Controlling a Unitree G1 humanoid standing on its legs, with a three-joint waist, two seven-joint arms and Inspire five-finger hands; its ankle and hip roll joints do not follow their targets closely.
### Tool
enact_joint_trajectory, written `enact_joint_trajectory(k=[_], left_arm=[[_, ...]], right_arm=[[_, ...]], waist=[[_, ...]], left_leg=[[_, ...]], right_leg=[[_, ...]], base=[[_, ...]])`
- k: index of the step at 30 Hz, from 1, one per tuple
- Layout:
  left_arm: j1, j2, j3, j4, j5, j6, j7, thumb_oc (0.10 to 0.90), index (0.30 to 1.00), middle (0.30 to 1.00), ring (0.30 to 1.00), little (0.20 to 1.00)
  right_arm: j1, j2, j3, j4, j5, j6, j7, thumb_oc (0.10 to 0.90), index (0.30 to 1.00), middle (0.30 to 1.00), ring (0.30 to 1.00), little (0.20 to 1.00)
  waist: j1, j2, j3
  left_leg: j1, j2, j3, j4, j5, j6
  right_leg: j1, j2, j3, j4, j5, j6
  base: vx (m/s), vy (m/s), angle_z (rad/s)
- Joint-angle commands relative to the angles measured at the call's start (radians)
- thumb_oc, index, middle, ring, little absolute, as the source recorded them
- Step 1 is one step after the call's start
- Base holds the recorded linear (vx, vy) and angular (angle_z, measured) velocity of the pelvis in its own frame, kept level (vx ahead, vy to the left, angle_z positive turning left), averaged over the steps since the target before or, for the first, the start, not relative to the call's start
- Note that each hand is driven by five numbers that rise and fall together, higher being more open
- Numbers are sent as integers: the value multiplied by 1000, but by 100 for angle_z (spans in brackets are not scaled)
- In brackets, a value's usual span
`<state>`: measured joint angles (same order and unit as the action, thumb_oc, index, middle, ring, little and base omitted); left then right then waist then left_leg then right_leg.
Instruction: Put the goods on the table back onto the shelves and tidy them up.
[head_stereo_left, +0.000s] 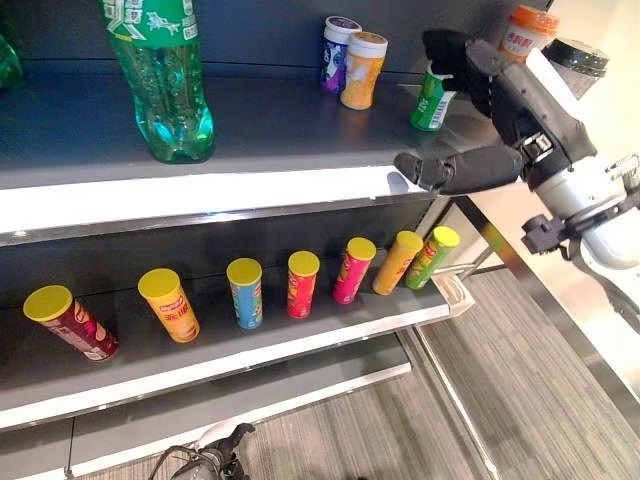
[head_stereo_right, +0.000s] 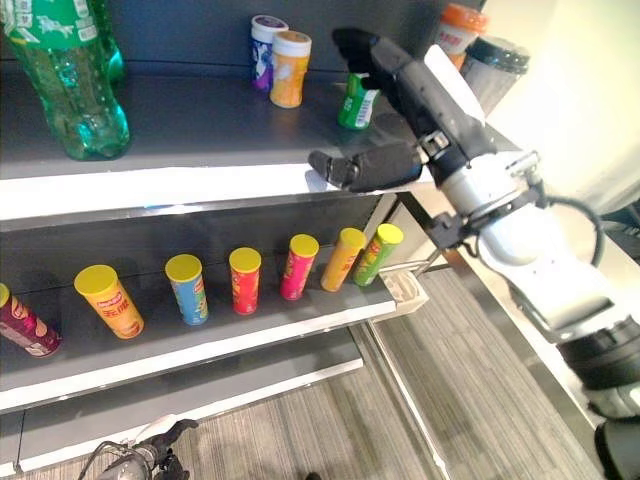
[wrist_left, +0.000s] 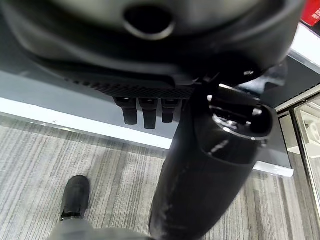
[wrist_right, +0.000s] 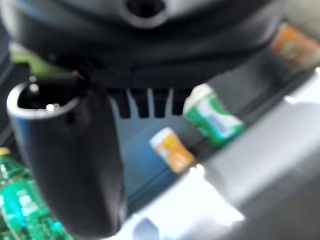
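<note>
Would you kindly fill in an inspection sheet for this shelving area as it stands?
Surface: upper shelf and lower shelf, dark grey.
Job's things: small green bottle upright on the upper shelf by the right hand; seven yellow-lidded canisters in a row below.
Clutter: two large green bottles, purple cup, orange cup.
Hands: right hand open, empty; left hand low, fingers unclear.
Cables: black cables at both wrists.
Surroundings: striped floor.

7 yellow-lidded tubes (head_stereo_left: 245, 290), roughly 5 cups (head_stereo_left: 362, 70), 2 green bottles (head_stereo_left: 165, 85).
</note>
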<state>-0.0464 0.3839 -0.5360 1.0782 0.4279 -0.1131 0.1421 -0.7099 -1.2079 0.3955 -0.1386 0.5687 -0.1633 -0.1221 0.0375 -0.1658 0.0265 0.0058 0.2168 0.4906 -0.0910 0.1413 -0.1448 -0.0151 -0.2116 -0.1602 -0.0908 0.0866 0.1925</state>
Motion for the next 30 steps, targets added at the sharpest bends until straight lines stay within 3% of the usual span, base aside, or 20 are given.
enact_joint_trajectory(k=[1,15,30], left_arm=[[-32,27,-4,6,-16,-10,14,800,900,900,900,900],[-26,28,4,16,-23,-12,14,800,900,900,900,900],[-36,43,7,23,-48,-16,19,800,900,900,900,900]], right_arm=[[-91,-8,-55,-25,42,-49,-76,800,900,900,900,900],[-117,-33,-85,12,25,-46,-101,800,900,900,900,900],[-249,43,-72,103,-30,-33,-158,800,900,900,900,900]], waist=[[24,-16,1],[22,-4,-4],[19,21,-9]], left_leg=[[64,5,-33,4,-138,-6],[71,5,-36,4,-141,-8],[91,7,-36,4,-145,-9]], right_leg=[[17,50,17,37,37,8],[23,51,19,36,35,8],[29,50,30,54,35,2]], base=[[0,0,0],[0,0,0],[0,0,0]])
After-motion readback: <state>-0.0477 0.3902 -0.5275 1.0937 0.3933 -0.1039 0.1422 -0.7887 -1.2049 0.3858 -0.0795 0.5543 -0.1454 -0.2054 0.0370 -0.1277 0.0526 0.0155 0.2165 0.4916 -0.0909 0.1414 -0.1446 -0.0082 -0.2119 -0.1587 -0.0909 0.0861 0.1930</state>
